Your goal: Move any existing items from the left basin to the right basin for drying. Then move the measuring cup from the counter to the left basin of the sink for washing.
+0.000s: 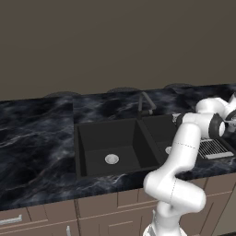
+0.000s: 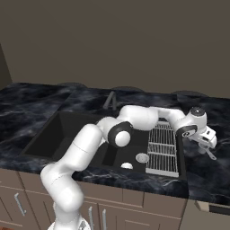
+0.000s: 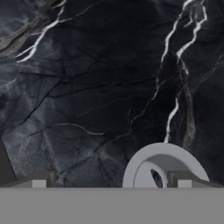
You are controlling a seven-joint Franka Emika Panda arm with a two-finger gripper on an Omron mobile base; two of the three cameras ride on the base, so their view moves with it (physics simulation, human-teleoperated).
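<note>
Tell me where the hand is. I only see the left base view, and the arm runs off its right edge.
Observer: The gripper hangs over the counter, just right of the rack.
Operator: Is it holding something?
Observer: No. The jaws stand open, and the grey cup sits on the counter just below them.
Operator: And the right basin, behind the arm?
Observer: In the right basin a small pale-rimmed thing, likely the mug, sits by the drain.
</note>
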